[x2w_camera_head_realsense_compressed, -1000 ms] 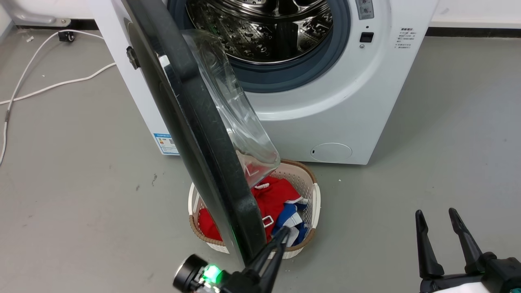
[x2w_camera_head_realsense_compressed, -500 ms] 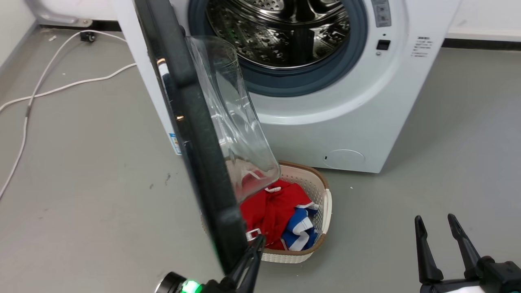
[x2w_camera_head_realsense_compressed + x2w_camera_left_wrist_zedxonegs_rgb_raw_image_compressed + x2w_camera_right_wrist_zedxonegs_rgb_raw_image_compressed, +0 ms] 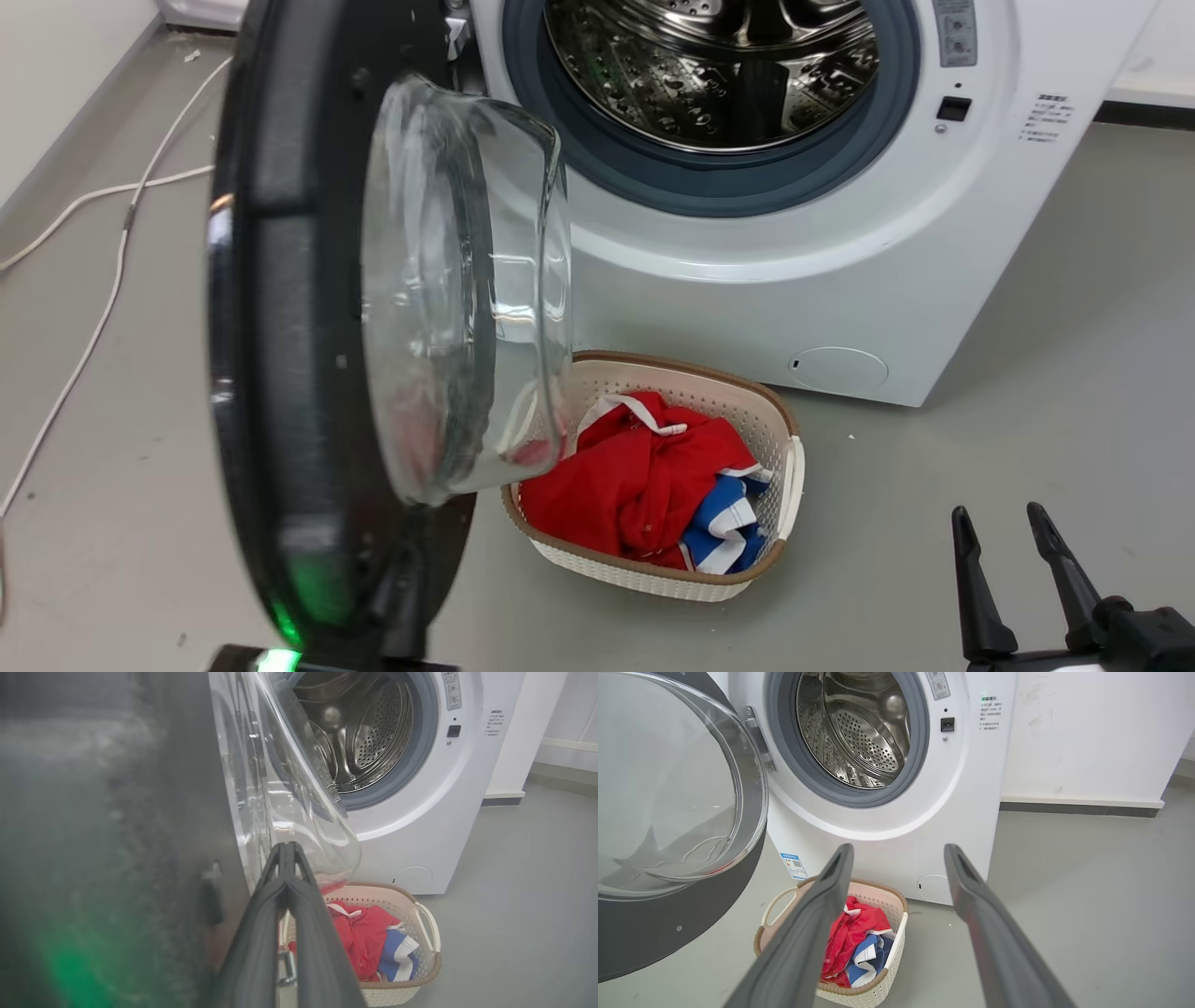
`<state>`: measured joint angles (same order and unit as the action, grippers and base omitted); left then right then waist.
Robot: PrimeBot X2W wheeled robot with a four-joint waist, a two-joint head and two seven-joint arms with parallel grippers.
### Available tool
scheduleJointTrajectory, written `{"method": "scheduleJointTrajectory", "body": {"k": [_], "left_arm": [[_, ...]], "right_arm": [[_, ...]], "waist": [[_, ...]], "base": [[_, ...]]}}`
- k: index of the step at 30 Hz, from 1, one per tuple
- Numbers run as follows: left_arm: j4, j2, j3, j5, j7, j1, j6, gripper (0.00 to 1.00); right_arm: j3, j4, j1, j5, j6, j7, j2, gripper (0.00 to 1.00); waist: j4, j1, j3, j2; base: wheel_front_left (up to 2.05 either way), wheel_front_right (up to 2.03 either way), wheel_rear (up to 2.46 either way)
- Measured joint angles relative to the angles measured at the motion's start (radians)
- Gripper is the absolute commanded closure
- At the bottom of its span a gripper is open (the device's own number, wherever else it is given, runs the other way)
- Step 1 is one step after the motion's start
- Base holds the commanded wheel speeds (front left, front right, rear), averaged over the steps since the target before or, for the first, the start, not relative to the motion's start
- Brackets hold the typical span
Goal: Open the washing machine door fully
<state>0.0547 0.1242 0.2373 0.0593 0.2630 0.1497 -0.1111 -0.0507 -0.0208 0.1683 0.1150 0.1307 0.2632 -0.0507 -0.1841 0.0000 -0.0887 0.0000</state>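
Grey floor (image 3: pixel 1074 327) — white cable (image 3: pixel 128 217) across it — white wall (image 3: pixel 1087 732) behind the washing machine (image 3: pixel 840 280).

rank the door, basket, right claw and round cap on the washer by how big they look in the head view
1. door, by far, though it also looks closest to the camera
2. basket
3. right claw, partly cut off by the frame edge
4. round cap

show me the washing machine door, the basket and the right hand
washing machine door (image 3: pixel 285 280), head view, black rim
basket (image 3: pixel 724 399), head view, back inner wall
right hand (image 3: pixel 996 510), head view, midway between fingertips
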Motion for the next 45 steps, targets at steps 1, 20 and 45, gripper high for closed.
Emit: {"method": "scheduleJointTrajectory", "body": {"k": [1, 20, 45], "left_arm": [[0.004, 0.002, -0.019, 0.003, 0.000, 0.002, -0.005, 1.00], [0.005, 0.015, -0.304, 0.016, 0.000, 0.014, -0.013, 1.00], [-0.151, 0.065, -0.628, 0.039, 0.000, -0.201, 0.048, 1.00]], "right_arm": [[0.000, -0.001, 0.000, -0.001, 0.000, 0.000, 0.000, 0.00], [-0.012, 0.008, -0.002, -0.028, 0.000, 0.000, 0.000, 0.00], [-0.016, 0.030, -0.062, -0.066, 0.000, 0.000, -0.014, 0.00]], "waist": [[-0.003, 0.0000, -0.002, 0.0000], [-0.043, 0.0000, -0.038, 0.0000], [-0.056, 0.0000, -0.160, 0.0000]], "base": [[0.00, 0.00, 0.00], [0.00, 0.00, 0.00], [0.00, 0.00, 0.00]]}}
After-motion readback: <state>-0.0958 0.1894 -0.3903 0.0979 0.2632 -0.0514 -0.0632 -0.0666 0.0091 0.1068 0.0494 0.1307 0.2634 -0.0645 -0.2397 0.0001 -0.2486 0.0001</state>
